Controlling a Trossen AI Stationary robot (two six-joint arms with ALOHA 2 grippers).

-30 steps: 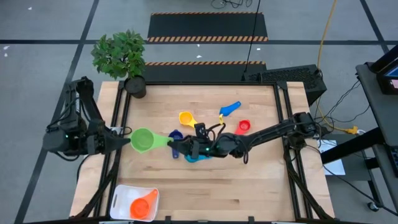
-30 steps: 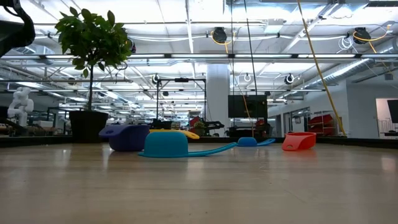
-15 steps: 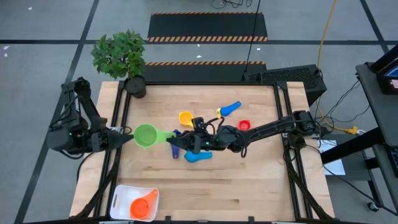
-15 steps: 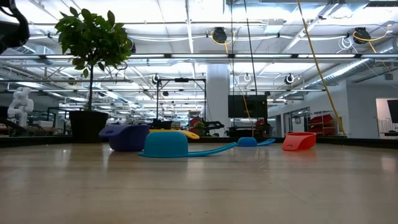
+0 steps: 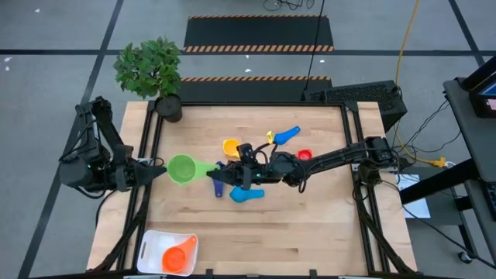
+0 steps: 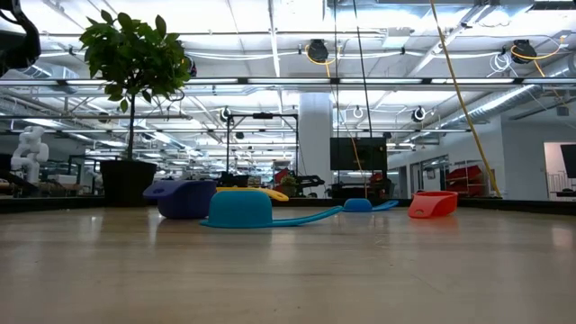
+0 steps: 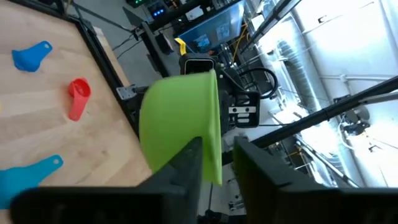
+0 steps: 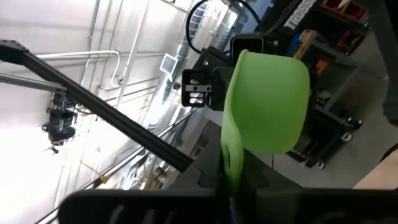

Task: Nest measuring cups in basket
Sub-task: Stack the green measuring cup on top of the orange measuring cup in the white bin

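Note:
The green measuring cup (image 5: 182, 168) hangs in the air over the table's left part, between my two grippers. My right gripper (image 5: 218, 181) reaches in from the right and is shut on its handle. My left gripper (image 5: 160, 171) comes level from the left and is open. Its fingers stand on either side of the bowl's wall (image 7: 211, 124), one outside and one on the hollow side. The white basket (image 5: 153, 246) sits at the near left corner with the orange cup (image 5: 178, 256) in it. The yellow (image 5: 231, 146), dark blue (image 5: 220, 167), light blue (image 5: 246, 195), small blue (image 5: 287, 136) and red (image 5: 304, 156) cups rest on the table. My left gripper (image 7: 217, 177) has the bowl's rim wall between its open fingers, and a gap shows beside the hollow-side finger (image 7: 252, 168). Whether the outer finger touches the bowl, I cannot tell. My right gripper (image 8: 233, 183) pinches the flat handle (image 8: 231, 152) between its two fingers, coming from the table's right and slanting upward, along the handle. The cup (image 8: 267, 99) is lifted clear of the table.
A potted plant (image 5: 169, 107) stands at the far left corner. The loose cups cluster mid-table under and beside my right arm (image 5: 325, 161). Bare wood lies along the near edge, right of the basket.
My right gripper has swung a little toward the table's far edge and come up against the green cup's handle. The cup has shifted slightly toward the far edge while staying in the air.

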